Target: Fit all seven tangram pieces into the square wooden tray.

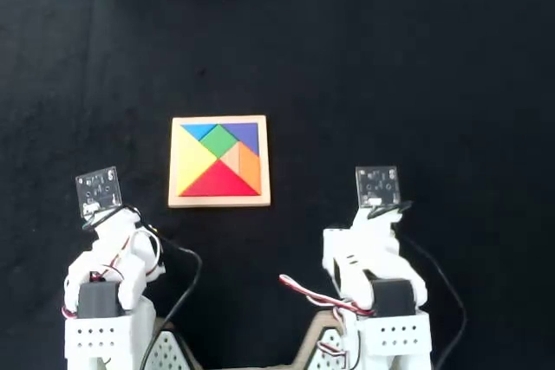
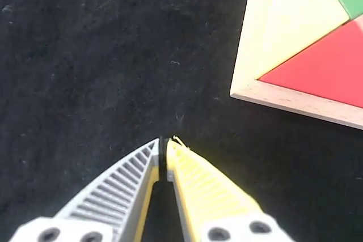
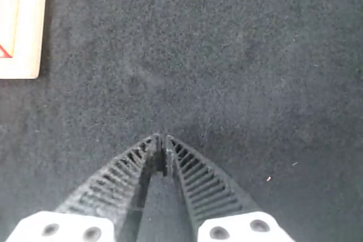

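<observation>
Tray [image 1: 219, 203] lies on the tabletop [image 1: 390, 67] ahead of both arms, nearer the left arm [image 1: 113, 253] than the right arm [image 1: 373, 257], its coloured pieces [image 1: 221, 181] seemingly all fitted inside, while both pairs of jaws are closed and hold nothing.

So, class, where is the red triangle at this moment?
In the high view the red triangle lies inside the wooden tray, against its lower rim, with the yellow triangle on its left and the orange piece on its right.

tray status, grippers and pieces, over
Left gripper shut, empty. Right gripper shut, empty. Tray filled corner to corner with coloured pieces. Both grippers over bare cloth, apart from tray.
</observation>
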